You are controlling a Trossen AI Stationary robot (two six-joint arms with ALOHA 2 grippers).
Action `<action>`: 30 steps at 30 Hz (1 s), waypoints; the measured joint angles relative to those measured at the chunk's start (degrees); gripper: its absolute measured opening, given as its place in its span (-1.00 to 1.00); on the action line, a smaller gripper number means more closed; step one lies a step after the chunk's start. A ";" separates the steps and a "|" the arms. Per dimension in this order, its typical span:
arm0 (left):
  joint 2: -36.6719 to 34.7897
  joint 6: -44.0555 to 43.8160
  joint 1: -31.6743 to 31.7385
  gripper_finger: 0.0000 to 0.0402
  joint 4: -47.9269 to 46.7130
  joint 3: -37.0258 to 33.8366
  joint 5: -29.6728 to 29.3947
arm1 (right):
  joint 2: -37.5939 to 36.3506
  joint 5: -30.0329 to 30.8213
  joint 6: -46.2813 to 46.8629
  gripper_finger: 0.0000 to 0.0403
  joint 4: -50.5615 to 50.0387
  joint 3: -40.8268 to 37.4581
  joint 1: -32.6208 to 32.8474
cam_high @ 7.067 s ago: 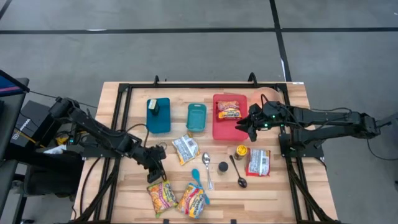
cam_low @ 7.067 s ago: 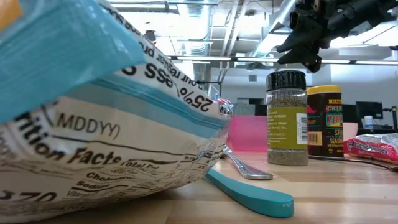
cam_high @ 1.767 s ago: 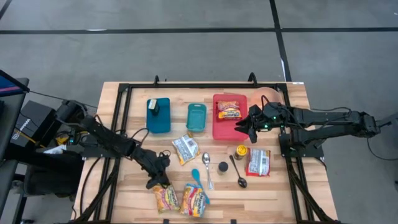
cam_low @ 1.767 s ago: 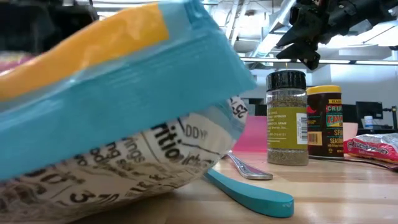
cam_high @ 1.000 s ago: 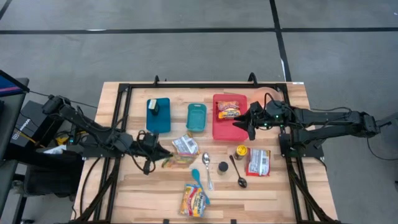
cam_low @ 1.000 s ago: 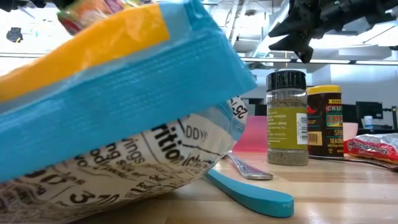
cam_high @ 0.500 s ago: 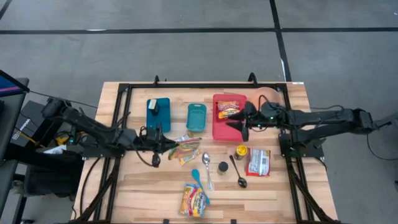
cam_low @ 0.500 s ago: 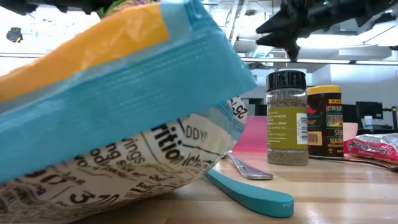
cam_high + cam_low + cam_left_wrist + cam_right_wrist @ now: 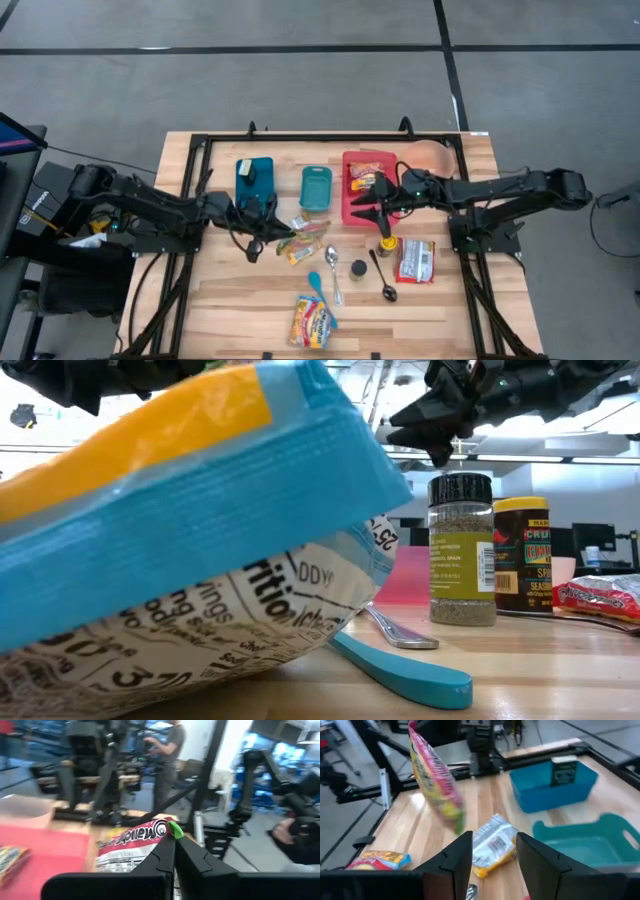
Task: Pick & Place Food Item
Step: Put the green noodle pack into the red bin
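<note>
Pale wood table [image 9: 440, 310], visible grain, matt. The snack bags [image 9: 312, 322] are crinkly glossy plastic film. Red tray [image 9: 356, 209] and teal bins [image 9: 315, 187]: smooth matt plastic. Metal spoon [image 9: 333, 262] shines. Spice jar [image 9: 461, 550] is clear, with a paper label.

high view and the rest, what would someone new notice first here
Most striking is the colourful snack bag hanging in the air from the shut left gripper, left of table centre. Next, the right gripper, fingers apart, reaches over the red tray, which holds another packet. In the low view, a blue and orange bag lying close to the camera fills most of the picture.
</note>
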 joint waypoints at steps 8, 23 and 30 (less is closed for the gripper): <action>2.03 -0.69 0.12 -1.00 2.94 0.04 2.40 | 4.15 -9.24 -2.15 -0.27 8.48 0.00 -0.51; 8.15 -2.54 2.02 -1.00 1.79 4.38 5.75 | 11.34 -12.08 -1.97 0.24 16.03 0.00 -0.47; 8.49 -2.49 2.82 -1.00 1.94 4.96 5.84 | 11.35 -18.30 -4.08 0.31 16.41 0.02 1.08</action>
